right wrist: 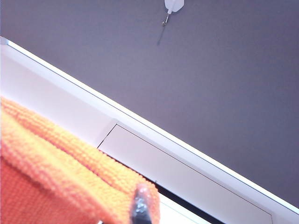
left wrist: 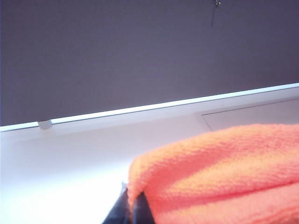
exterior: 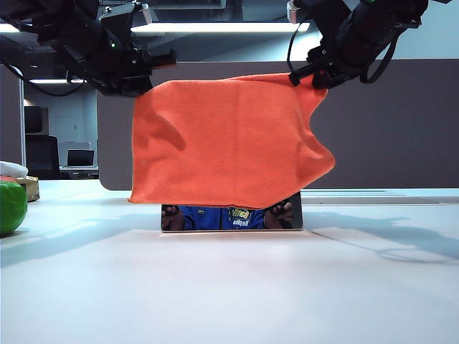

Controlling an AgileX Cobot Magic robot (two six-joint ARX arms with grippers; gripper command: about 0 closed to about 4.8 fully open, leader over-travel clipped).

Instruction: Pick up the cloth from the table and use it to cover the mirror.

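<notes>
The orange cloth [exterior: 229,140] hangs spread out in the air, held by its two upper corners. My left gripper [exterior: 159,61] is shut on the upper left corner, and my right gripper [exterior: 307,74] is shut on the upper right corner. The cloth hides most of the mirror [exterior: 231,218]; only its bottom strip shows, standing on the white table [exterior: 229,287]. I cannot tell whether the cloth touches the mirror. In the left wrist view the left gripper [left wrist: 133,206] pinches a fold of cloth [left wrist: 224,172]. In the right wrist view the cloth [right wrist: 51,172] wraps round the right gripper [right wrist: 132,211].
A wide grey partition [exterior: 387,129] stands along the table's far edge behind the mirror. A green round object [exterior: 11,206] and a small beige thing [exterior: 30,188] sit at the table's far left. A white hook [right wrist: 173,6] hangs on the partition.
</notes>
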